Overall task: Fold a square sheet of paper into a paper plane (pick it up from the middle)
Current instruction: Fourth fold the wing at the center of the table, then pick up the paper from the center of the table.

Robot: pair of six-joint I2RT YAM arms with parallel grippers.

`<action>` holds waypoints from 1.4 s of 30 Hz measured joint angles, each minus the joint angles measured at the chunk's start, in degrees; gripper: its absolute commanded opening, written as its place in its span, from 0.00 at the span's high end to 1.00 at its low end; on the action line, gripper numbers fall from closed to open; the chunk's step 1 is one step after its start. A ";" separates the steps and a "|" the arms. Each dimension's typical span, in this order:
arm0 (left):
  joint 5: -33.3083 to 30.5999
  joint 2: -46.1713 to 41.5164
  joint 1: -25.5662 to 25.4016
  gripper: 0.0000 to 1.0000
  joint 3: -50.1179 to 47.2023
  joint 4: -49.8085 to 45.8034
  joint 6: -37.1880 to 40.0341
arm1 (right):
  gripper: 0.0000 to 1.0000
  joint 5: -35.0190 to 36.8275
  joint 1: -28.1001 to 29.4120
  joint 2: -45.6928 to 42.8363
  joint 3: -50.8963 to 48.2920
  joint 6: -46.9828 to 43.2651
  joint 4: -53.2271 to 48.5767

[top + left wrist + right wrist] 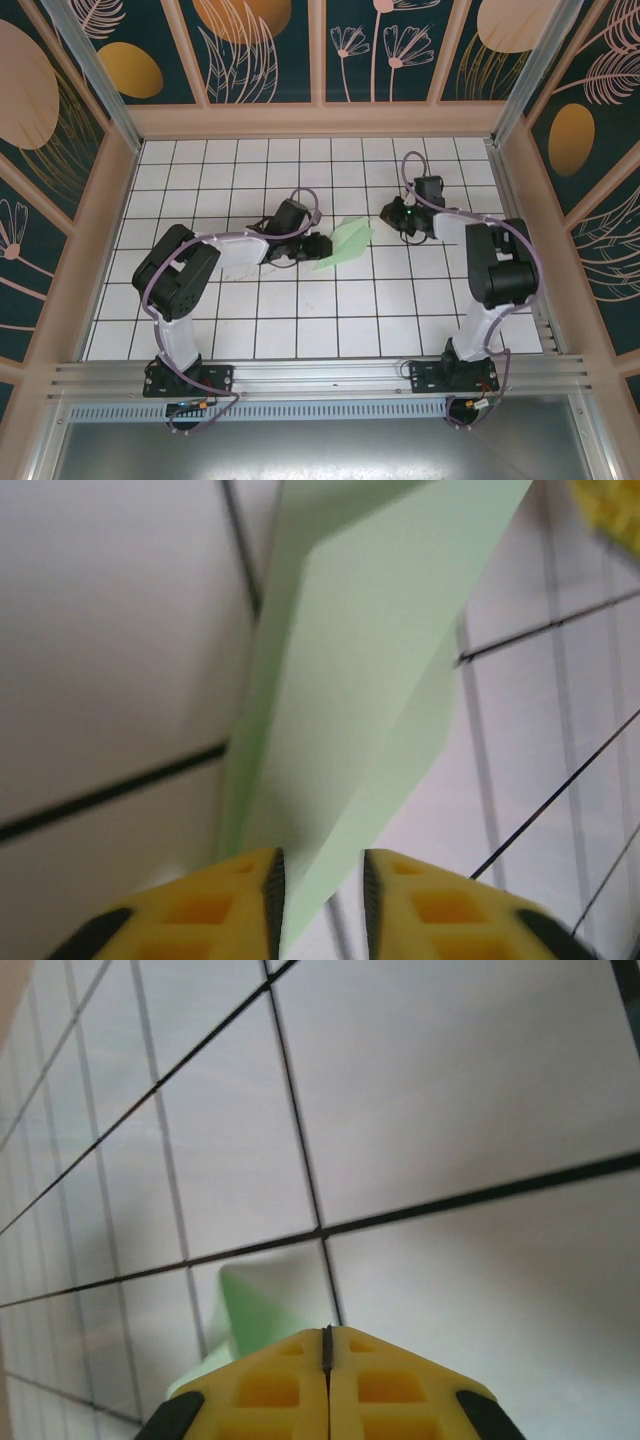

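1. The paper plane (pixel 345 242) lies on the white tiled table (pixel 300 320), about in the middle, between the two arms. It is a folded piece of pale green paper and its narrow end points toward the left arm.
2. The left gripper (pixel 312 246) is low at the left end of the plane. In the left wrist view its yellow fingers (pixel 240 900) stand a little apart, and the green paper (pixel 370 680) passes through the gap between them. They look released, not pressing on the paper.
3. The right gripper (pixel 392 213) is just beside the right end of the plane. In the right wrist view its fingers (pixel 327 1332) are clenched together, with only a thin line between them.
4. A corner of the green paper (pixel 265 1295) shows beside and under the right gripper's left finger. I cannot tell if it is pinched there.
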 measured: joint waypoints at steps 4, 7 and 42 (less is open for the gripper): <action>-2.64 -3.23 0.55 0.31 2.56 0.00 1.09 | 0.61 0.00 1.49 -6.82 -4.39 4.04 1.18; -5.60 -6.60 1.73 0.17 2.75 -0.11 1.88 | 0.50 0.20 4.15 -10.12 -7.48 7.34 2.38; -21.79 -19.32 9.09 0.02 -5.46 -5.35 4.00 | 0.82 3.06 18.82 5.16 -7.19 21.79 18.82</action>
